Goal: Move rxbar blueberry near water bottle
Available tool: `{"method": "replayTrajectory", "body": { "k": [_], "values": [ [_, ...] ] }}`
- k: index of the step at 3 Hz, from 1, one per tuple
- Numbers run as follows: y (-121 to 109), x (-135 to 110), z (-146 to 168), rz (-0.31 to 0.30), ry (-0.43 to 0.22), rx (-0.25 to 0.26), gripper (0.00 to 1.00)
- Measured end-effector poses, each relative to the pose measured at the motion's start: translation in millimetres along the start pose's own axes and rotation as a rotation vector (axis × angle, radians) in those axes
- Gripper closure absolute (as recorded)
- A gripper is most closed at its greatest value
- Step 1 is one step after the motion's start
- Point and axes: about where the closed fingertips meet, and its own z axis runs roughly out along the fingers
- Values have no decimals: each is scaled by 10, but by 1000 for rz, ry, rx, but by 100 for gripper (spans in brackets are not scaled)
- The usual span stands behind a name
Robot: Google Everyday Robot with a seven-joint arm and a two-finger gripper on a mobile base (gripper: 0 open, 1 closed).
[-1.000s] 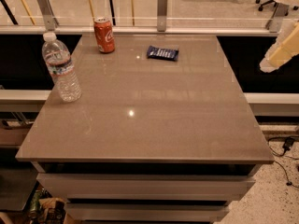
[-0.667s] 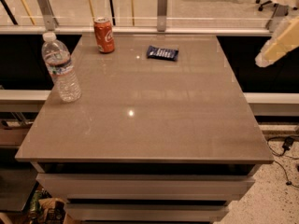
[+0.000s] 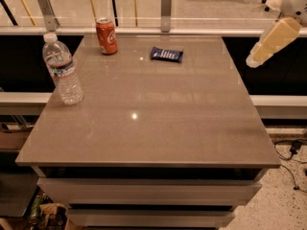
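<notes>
Grey and glossy, the bench (image 3: 158, 123) carries the bar (image 3: 166, 54) lying flat near its far edge, the can (image 3: 106, 36) upright to the bar's left, and the bottle (image 3: 62, 71) upright at the left edge, well apart from the bar. Beyond the bench's right side the gripper (image 3: 256, 56) hangs in the air, touching nothing; it is spread wide open.

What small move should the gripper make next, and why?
Probably bring the gripper in over the table toward the rxbar blueberry: it hangs beyond the table's right edge, and the bar lies untouched, apart from the water bottle.
</notes>
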Motion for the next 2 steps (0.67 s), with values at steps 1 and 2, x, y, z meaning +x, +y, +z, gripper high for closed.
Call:
{"method": "replayTrajectory", "body": {
  "k": [1,2],
  "values": [
    [3,-6,-2,-1,-3,-1,0],
    [-99,9,156,25,-46,-6,0]
  ]
}}
